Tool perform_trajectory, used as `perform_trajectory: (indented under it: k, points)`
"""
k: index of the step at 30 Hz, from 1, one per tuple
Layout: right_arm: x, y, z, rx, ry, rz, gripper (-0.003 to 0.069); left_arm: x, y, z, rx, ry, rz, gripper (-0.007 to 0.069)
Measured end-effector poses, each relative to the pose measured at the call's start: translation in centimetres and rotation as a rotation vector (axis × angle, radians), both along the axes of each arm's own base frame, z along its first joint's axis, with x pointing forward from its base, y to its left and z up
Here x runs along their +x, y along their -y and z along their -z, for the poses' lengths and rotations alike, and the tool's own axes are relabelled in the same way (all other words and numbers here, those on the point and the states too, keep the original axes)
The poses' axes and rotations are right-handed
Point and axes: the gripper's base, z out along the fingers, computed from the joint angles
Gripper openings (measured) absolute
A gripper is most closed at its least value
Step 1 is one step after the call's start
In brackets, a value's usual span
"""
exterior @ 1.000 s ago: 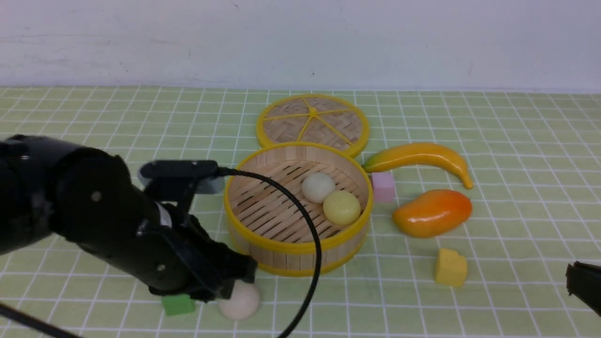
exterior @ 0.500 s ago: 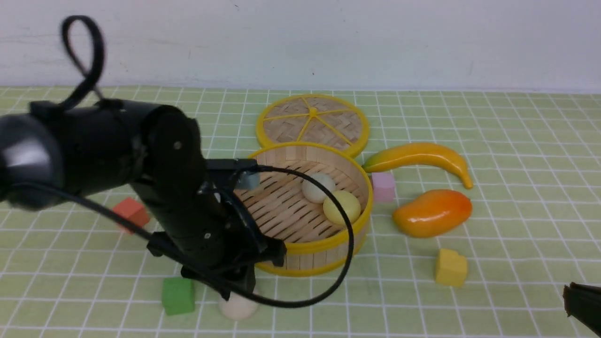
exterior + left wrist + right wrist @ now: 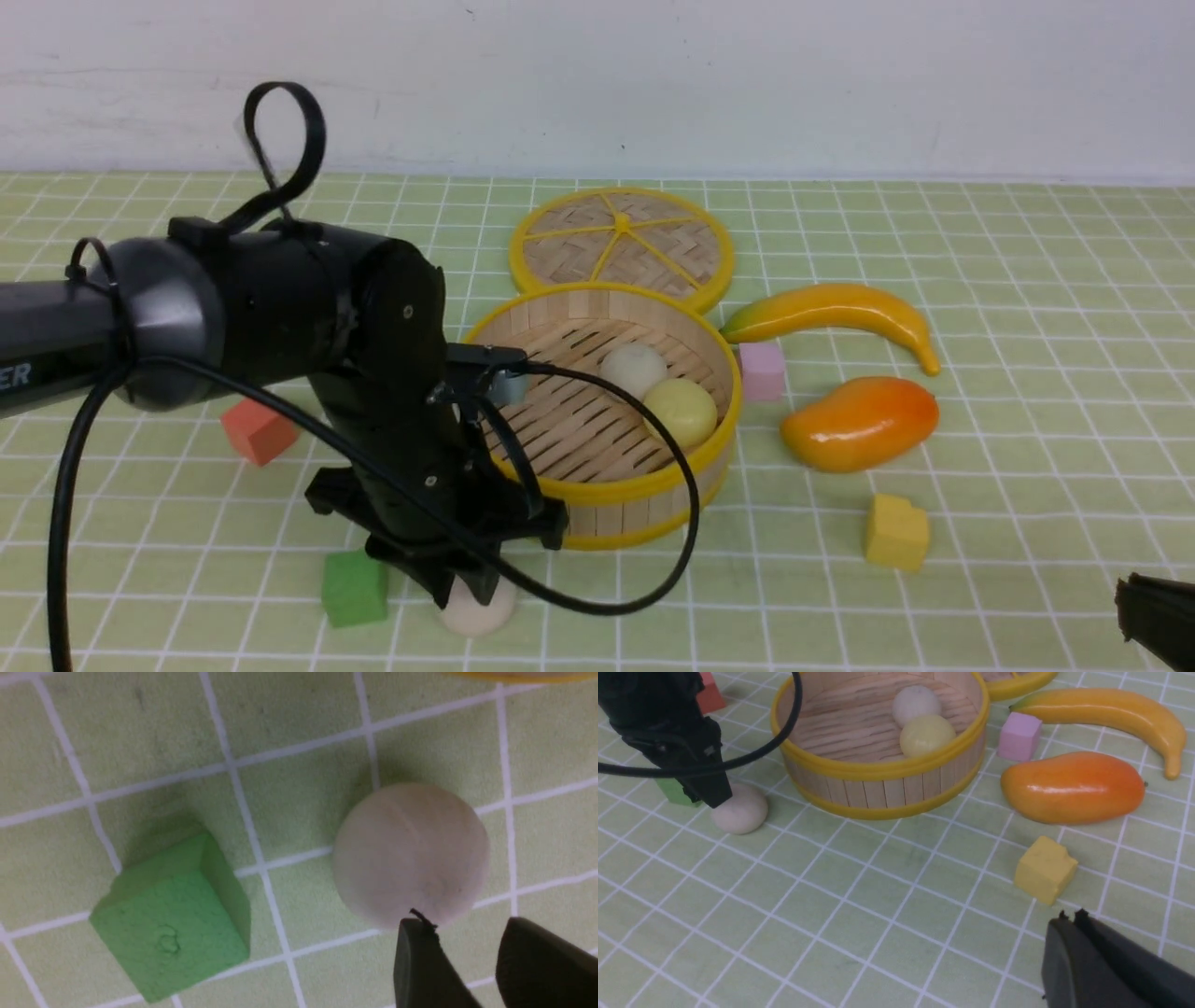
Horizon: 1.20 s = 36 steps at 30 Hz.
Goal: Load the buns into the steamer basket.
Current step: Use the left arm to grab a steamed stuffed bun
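Observation:
One off-white bun [image 3: 484, 616] lies on the cloth in front of the steamer basket [image 3: 644, 509], beside a green cube [image 3: 354, 588]. My left gripper [image 3: 467, 586] points down right over this bun [image 3: 411, 854]. In the left wrist view the gripper [image 3: 462, 926] is open, nothing sits between its fingers, and one fingertip [image 3: 416, 933] meets the bun's edge. An off-white bun [image 3: 633, 367] and a pale yellow bun [image 3: 681, 411] rest inside the basket. My right gripper [image 3: 1069, 917] is shut and empty, high at the near right, well clear of a yellow cube [image 3: 1045, 869].
The woven lid [image 3: 621, 243] lies behind the basket. A banana [image 3: 840, 313], a mango [image 3: 859, 422] and a pink cube [image 3: 762, 369] lie to its right. A red cube [image 3: 257, 431] sits left, behind my left arm. The arm's cable [image 3: 653, 560] loops in front of the basket.
My left arm has come down and swung right, turning its gripper to point down over the front bun. The red cube has come into view. The right gripper has barely moved.

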Motion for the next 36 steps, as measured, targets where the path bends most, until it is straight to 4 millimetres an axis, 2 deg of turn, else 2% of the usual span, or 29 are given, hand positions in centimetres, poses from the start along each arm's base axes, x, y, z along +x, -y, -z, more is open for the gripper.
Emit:
perform_trajectory:
  k: [9, 20, 25, 29, 33, 36]
  points:
    - [0.0, 0.0, 0.0, -0.001, -0.001, 0.0, -0.002, 0.8, 0.1, 0.2, -0.005, 0.071, 0.008, 0.0237]
    - [0.1, 0.0, -0.2, 0.011, 0.026, 0.006, -0.002, 1.0, 0.3, 2.1, 0.024, 0.017, 0.009, 0.0237]
    - [0.1, 0.0, -0.2, 0.011, 0.027, 0.007, -0.002, 1.1, 0.3, 2.2, 0.025, 0.014, 0.008, 0.0232]
    - [0.2, 0.0, -0.3, 0.017, 0.041, 0.01, -0.002, 0.9, 0.3, 2.2, 0.033, -0.001, 0.014, 0.0153]
    - [0.3, 0.0, -0.4, 0.022, 0.053, 0.013, -0.002, 0.9, 0.3, 2.2, 0.037, -0.001, 0.034, 0.001]
    - [0.3, 0.0, -0.5, 0.024, 0.057, 0.014, -0.002, 0.9, 0.2, 2.1, 0.038, -0.002, 0.037, -0.0013]
